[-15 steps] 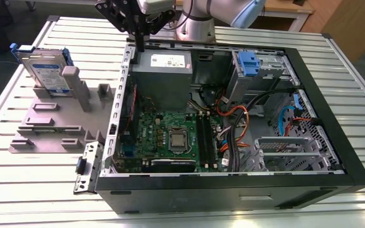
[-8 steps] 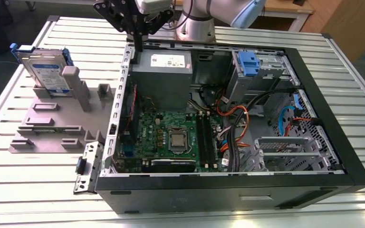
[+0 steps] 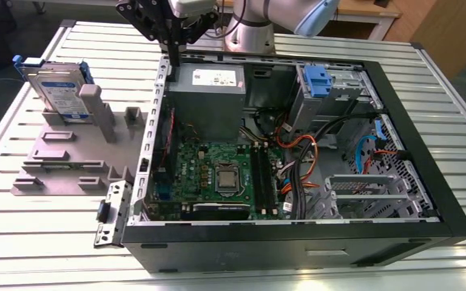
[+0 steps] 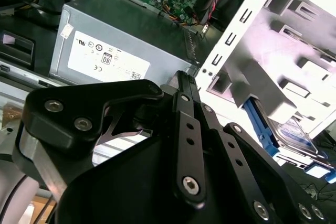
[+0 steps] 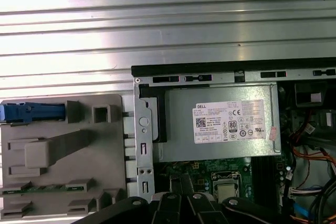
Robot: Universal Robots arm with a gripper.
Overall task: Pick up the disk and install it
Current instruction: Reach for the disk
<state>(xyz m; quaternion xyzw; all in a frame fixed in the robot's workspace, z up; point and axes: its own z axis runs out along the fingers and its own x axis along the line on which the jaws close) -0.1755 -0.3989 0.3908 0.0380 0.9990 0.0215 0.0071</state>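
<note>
**Disk in rack; hand closed and empty at case rim**

Item: disk (image 3: 56, 91). Silver drive with a white-and-blue label in a blue bracket. It stands on edge in a slot at the far end of the grey rack (image 3: 71, 159), leaning slightly. It sits lower than the hand and well apart from it, toward the exterior view's left. Nothing touches it. The first wrist view shows its blue bracket (image 5: 31, 113) edge-on in the rack. The second wrist view shows the label face (image 4: 296, 129) past the fingers.

Item: hand (image 3: 173, 53). Black, pointing down, fingers (image 4: 181, 80) drawn together with nothing between them. It hangs over the case (image 3: 427, 200) at the rim nearest the rack.

Item: power supply (image 3: 209, 91). Grey box with a white sticker, just below the hand inside the case, and the part nearest to it. It appears in both wrist views.

Item: board (image 3: 216, 176). Green, beyond the power supply from the hand, on the case floor.

Item: clip (image 3: 318, 82). Blue, in the drive bay, across the power supply from the hand.

Item: bench (image 3: 47, 254). Slatted metal, carrying the rack and the case side by side.
</note>
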